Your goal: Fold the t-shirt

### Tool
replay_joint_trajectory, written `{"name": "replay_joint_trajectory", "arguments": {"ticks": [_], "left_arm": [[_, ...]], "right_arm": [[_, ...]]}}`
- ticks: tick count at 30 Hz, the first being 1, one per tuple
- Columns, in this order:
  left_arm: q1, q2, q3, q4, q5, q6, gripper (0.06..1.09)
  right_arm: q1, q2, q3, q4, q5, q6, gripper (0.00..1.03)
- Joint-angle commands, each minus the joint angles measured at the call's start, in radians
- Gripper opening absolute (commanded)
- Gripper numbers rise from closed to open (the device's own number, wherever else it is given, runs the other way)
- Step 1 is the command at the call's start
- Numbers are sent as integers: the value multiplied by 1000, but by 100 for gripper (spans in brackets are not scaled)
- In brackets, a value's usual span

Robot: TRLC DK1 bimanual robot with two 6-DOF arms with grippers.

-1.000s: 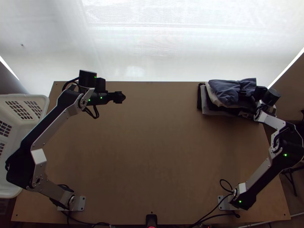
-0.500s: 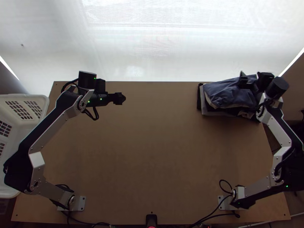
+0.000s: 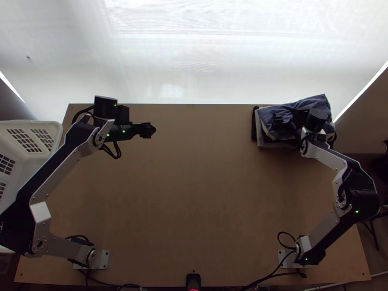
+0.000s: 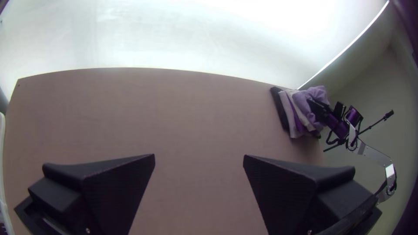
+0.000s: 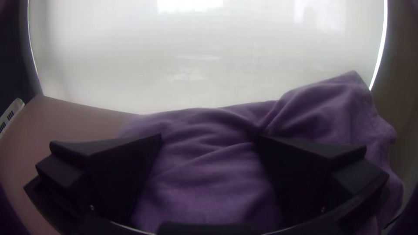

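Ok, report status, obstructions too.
Left pincer open above table; right pincer open over garment. Garment rumpled atop stack. Basket at left edge, clear of pincers.

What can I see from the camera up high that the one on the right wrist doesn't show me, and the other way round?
Top view: the left arm's base and the right arm's base, the left gripper over the far left of the table, and paler cloth under the top garment.

Right wrist view: a close look at the creases between the right gripper's fingers, which stand wide apart.

Both: the top garment, the right gripper, part of the tabletop and the white basket.
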Motion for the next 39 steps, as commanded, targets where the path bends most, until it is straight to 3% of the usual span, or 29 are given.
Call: {"name": "replay_joint_trajectory", "arguments": {"ticks": [1,7,11,13,14,17,21,25,28,34,39], "left_arm": [[22,-24,-32,10,-40,12,104],[28,-109,-31,59,-120,42,104],[61,-210,-71,103,-162,62,104],[81,-285,-140,176,-189,70,104],[93,-328,-183,218,-198,76,104],[125,-443,-287,283,-216,75,104],[196,-581,-417,311,-230,68,104],[323,-713,-545,358,-235,52,104],[393,-798,-628,363,-235,102,104],[512,-1031,-832,534,-225,101,104],[551,-1066,-893,521,-225,102,104]], "right_arm": [[24,38,-15,7,11,-52,99],[68,-318,-30,-59,13,-32,99],[88,-519,33,-257,13,-34,99],[78,-591,67,-360,11,61,99],[82,-628,73,-410,11,66,99],[39,-743,48,-442,14,170,99],[-1,-849,21,-505,16,193,99],[-15,-961,-44,-502,43,196,99],[-16,-1054,-108,-458,48,196,99],[-13,-1289,-384,-143,11,101,99],[-4,-1419,-538,-113,2,97,99]]}}
